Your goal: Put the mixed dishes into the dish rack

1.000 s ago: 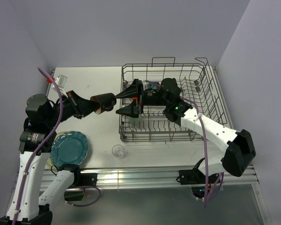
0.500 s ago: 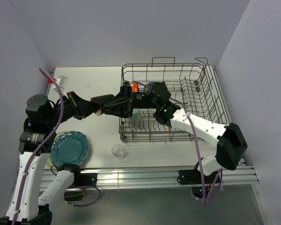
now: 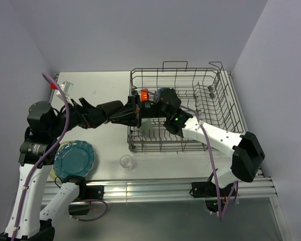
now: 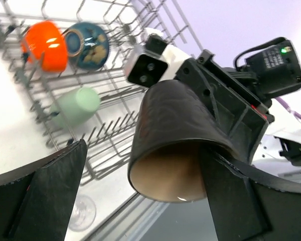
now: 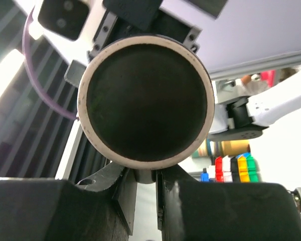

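Note:
The dark brown mug (image 3: pixel 112 109) hangs on its side above the table, left of the dish rack (image 3: pixel 226 100). My right gripper (image 3: pixel 129 113) is shut on the mug's handle; in the right wrist view its fingers (image 5: pixel 125 196) pinch the handle below the mug's round base (image 5: pixel 145 100). My left gripper (image 3: pixel 90 116) is open. The mug's mouth (image 4: pixel 175 125) sits between its spread fingers (image 4: pixel 50 186). The orange bowl (image 4: pixel 45 44), blue bowl (image 4: pixel 88 45) and pale green mug (image 4: pixel 78 105) lie in the rack. The small glass (image 3: pixel 126 161) and teal plate (image 3: pixel 74 158) are on the table.
The rack's front wire wall (image 3: pixel 160 146) runs just below the right arm. A small white part of the left arm is over the back left of the table. The table's near edge rail (image 3: pixel 140 188) lies below the glass.
My right gripper reached out of the rack and shut on the mug's handle. My left gripper, shut on the mug before, has opened wide and drawn back slightly.

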Controlling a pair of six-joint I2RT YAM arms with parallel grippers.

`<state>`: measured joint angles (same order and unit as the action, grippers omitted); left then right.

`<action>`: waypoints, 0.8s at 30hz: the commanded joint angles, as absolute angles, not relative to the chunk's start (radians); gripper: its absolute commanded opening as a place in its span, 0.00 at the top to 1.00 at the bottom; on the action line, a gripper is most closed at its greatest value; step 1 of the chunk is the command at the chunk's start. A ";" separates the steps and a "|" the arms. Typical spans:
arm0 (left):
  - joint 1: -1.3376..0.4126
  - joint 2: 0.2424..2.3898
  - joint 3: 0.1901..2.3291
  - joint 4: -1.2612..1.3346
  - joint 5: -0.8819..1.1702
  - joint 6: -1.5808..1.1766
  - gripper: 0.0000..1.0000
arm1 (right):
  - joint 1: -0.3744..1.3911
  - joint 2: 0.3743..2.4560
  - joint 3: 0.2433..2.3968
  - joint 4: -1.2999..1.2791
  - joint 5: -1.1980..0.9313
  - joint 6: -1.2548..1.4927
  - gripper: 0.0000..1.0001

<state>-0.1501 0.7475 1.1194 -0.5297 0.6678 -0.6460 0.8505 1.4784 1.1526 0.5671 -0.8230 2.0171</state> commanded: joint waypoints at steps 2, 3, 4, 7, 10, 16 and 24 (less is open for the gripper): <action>-0.158 0.716 1.204 -0.690 0.534 -0.608 0.01 | 0.822 1.392 1.144 0.462 -0.808 1.915 1.00; -0.158 0.713 1.218 -0.725 0.431 -0.601 0.01 | 0.804 1.381 1.129 0.403 -0.808 1.855 1.00; -0.158 0.713 1.232 -0.764 0.360 -0.607 0.01 | 0.792 1.367 1.121 0.370 -0.808 1.821 1.00; -0.158 0.709 1.294 -0.925 0.075 -0.652 0.01 | 0.738 1.319 1.126 0.188 -0.805 1.662 1.00; -0.158 0.696 1.331 -1.015 -0.073 -0.692 0.01 | 0.695 1.286 1.161 -0.032 -0.781 1.472 1.00; -0.158 0.647 1.309 -1.032 -0.110 -0.768 0.01 | 0.627 1.301 1.333 -0.503 -0.626 0.999 1.00; -0.158 0.650 1.259 -1.054 -0.055 -0.804 0.01 | 0.630 1.328 1.405 -0.699 -0.442 0.594 1.00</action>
<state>-0.1566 0.6479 1.2705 -1.0382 -0.0509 -0.7746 0.6266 1.3338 1.3605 -0.6075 -0.5373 0.8349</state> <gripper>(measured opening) 0.990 0.221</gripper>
